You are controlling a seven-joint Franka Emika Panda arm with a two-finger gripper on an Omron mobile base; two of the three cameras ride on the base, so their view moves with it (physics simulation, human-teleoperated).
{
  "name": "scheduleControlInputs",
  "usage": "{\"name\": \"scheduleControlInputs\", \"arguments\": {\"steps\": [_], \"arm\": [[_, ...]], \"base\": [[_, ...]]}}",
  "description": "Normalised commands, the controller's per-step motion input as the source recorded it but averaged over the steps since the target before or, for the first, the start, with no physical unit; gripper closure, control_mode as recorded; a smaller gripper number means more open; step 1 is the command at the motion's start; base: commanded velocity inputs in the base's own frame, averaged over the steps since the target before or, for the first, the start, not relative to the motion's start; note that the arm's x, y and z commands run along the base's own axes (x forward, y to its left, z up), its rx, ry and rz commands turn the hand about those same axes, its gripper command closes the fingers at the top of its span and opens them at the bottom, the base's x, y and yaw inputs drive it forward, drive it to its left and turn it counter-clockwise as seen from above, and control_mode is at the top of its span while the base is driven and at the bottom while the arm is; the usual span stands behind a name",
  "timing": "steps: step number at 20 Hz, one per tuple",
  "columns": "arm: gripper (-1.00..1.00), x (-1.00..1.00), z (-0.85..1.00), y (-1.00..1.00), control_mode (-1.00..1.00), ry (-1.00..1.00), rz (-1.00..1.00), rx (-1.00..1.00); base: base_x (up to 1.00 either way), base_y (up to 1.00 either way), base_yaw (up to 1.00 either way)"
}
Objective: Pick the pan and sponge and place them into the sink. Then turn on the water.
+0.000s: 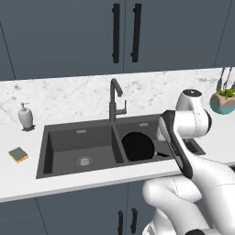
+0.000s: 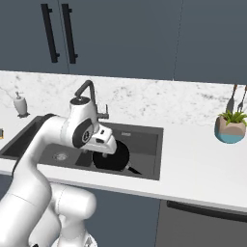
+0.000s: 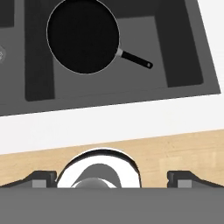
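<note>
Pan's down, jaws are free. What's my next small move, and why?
Probably swing the arm left toward the sponge. The pan already lies in the right basin of the sink, the gripper is open and empty, and the sponge sits on the counter left of the sink.

Dark slate-blue upper cabinets with black bar handles hang above a white marble backsplash. The white counter carries a potted plant. Pale wooden floor lies below
</note>
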Motion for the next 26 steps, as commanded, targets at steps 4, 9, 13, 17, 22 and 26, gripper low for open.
{"name": "scheduleControlInputs", "arguments": {"steps": [4,9,13,17,22,26], "arm": [[-1.0,-0.04,0.0,0.01,1.0,0.0,0.0,0.0],[-1.0,0.0,0.0,0.0,1.0,0.0,0.0,0.0],[-1.0,0.0,0.0,0.0,1.0,0.0,0.0,0.0],[-1.0,0.0,0.0,0.0,1.0,0.0,0.0,0.0],[-1.0,0.0,0.0,0.0,1.0,0.0,0.0,0.0],[-1.0,0.0,0.0,0.0,1.0,0.0,0.0,0.0]], "base": [[-0.13,0.17,0.0],[-0.16,0.78,0.0],[-0.16,0.99,0.0],[-0.07,1.0,0.0],[-0.02,0.97,0.0],[0.0,0.74,0.01]]}}
